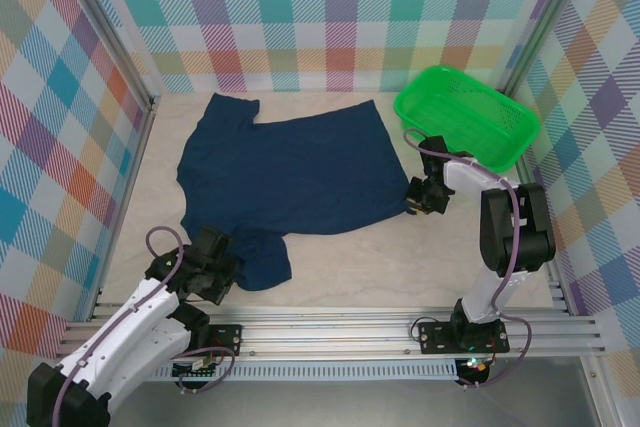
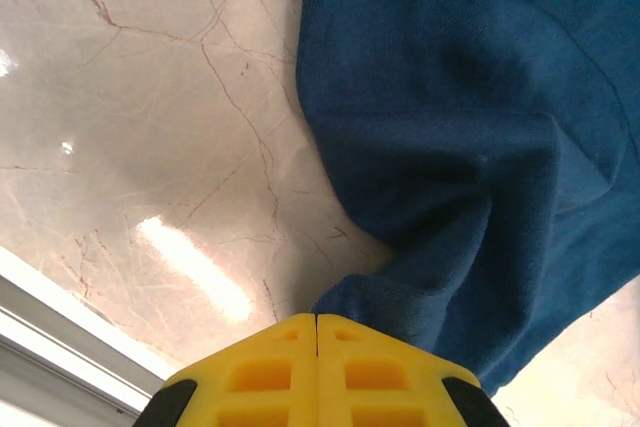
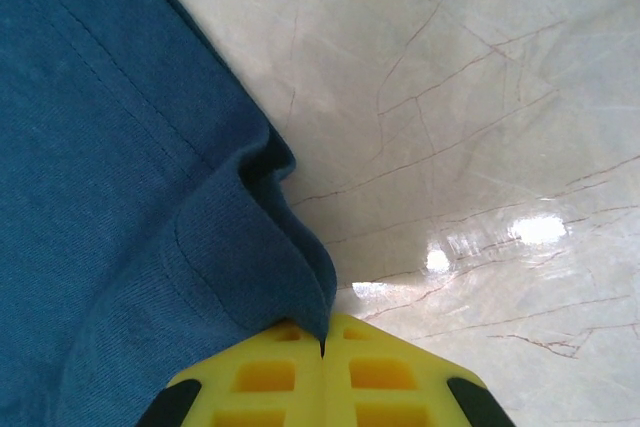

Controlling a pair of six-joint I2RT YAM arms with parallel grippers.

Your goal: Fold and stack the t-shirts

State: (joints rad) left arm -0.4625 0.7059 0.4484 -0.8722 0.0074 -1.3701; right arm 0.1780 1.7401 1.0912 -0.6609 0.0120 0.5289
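The dark navy t-shirt point(image 1: 285, 172) lies spread flat on the pale marble table point(image 1: 380, 267), collar at the far left, with no print showing. My left gripper point(image 1: 222, 265) sits at its near-left sleeve, which is bunched into a lump. In the left wrist view the yellow jaws point(image 2: 317, 319) are closed, and the t-shirt's point(image 2: 450, 127) folds run down to their tip. My right gripper point(image 1: 414, 199) is at the shirt's near-right hem corner. In the right wrist view a fold of the t-shirt's point(image 3: 100, 197) hem runs into the seam of the closed gripper point(image 3: 322, 347).
A green plastic basket point(image 1: 465, 112) stands at the back right, just beyond the right arm. Checked walls enclose the table on three sides. An aluminium rail point(image 1: 340, 327) runs along the near edge. Bare tabletop lies in front of the shirt.
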